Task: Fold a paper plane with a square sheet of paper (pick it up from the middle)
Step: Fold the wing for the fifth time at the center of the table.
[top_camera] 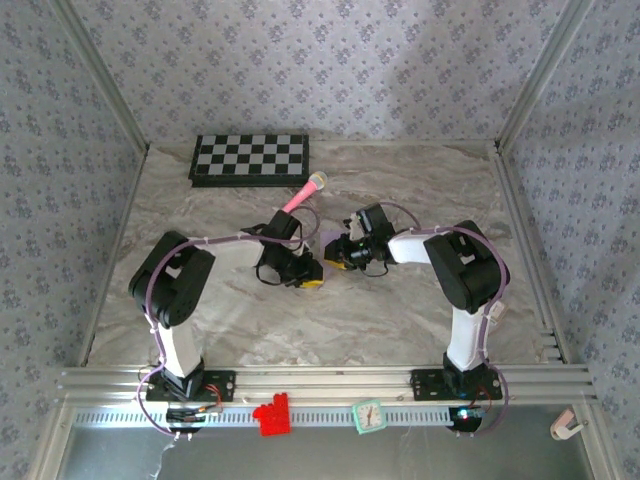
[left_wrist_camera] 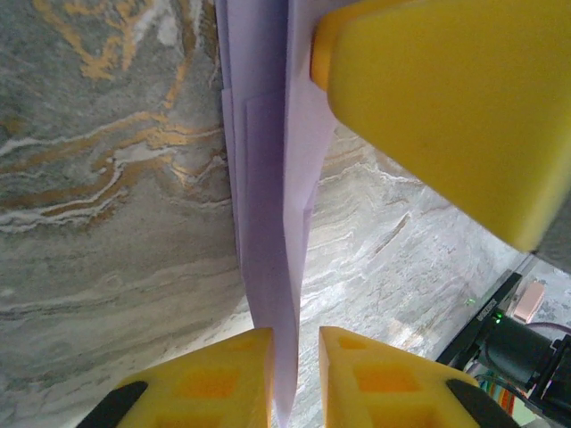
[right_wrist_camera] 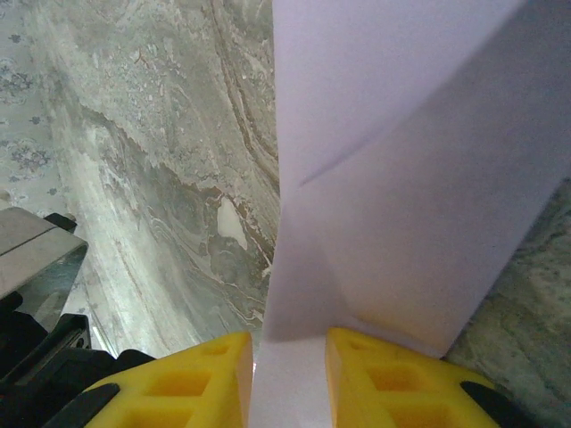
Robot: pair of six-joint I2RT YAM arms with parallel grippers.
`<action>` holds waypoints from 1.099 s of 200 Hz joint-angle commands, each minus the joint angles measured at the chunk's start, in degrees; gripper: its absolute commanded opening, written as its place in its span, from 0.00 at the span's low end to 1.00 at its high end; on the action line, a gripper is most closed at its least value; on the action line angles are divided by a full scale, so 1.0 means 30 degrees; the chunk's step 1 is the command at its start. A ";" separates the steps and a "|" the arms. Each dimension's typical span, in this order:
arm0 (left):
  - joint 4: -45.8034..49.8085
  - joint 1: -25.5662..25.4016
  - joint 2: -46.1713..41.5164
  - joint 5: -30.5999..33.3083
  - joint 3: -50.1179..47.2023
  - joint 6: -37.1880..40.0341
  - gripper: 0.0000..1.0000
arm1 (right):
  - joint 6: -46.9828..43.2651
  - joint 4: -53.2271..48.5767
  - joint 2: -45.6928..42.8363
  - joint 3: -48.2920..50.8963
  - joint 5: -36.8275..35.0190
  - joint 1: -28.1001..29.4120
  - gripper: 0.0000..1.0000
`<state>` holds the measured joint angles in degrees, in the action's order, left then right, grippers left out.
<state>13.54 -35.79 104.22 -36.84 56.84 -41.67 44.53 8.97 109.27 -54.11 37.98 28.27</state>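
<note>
Working the folded strip with both arms appears to be the step in hand.

1. Left side. The left arm is reaching toward the middle of the counter. The left jaws are standing nearly closed. The paper plane is running as a long, narrow folded strip through the slot between the yellow pads. It is lying against one pad, while a sliver of counter is showing beside the other. The left jaws are not actually clamping yet. Recommended: close them slowly until both pads are bearing on the layers, with the crease centred in the slot.

2. Middle. The paper plane is sitting at the middle of the counter, well apart from every edge, between the two wrists. The pink toy microphone is lying just beyond the left arm, toward the far edge. Any sweep in that direction is risking contact with it.

3. Right side. The right jaws are standing open around the paper plane. The lavender sheet is filling the whole gap between the right pads and is fanning out above them, with a diagonal crease showing. Recommended: leave these jaws open.

4. Clearance. One right finger is hanging very near the strip in the left wrist view. Pull only along the crease, without twisting, so the thin layers are not tearing and the fingers are not colliding.
</note>
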 commanded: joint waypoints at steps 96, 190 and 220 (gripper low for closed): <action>0.2061 -0.0714 0.0086 0.1687 0.1360 0.2760 0.06 | 0.0462 0.1458 -0.1458 0.1014 0.0114 -0.0064 0.31; 0.1167 -0.1565 -0.0754 0.3776 0.0585 0.5179 0.02 | 0.0420 0.1677 -0.2328 0.1650 -0.0651 -0.0419 0.33; 0.0534 -0.1588 -0.0888 0.3923 0.0167 0.5766 0.02 | 0.0377 0.1548 -0.2999 0.2016 -0.1275 -0.0496 0.35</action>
<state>16.64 -40.27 103.94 -26.20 58.72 -27.53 45.63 13.69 103.04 -49.17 36.47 27.24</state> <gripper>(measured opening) 0.052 0.342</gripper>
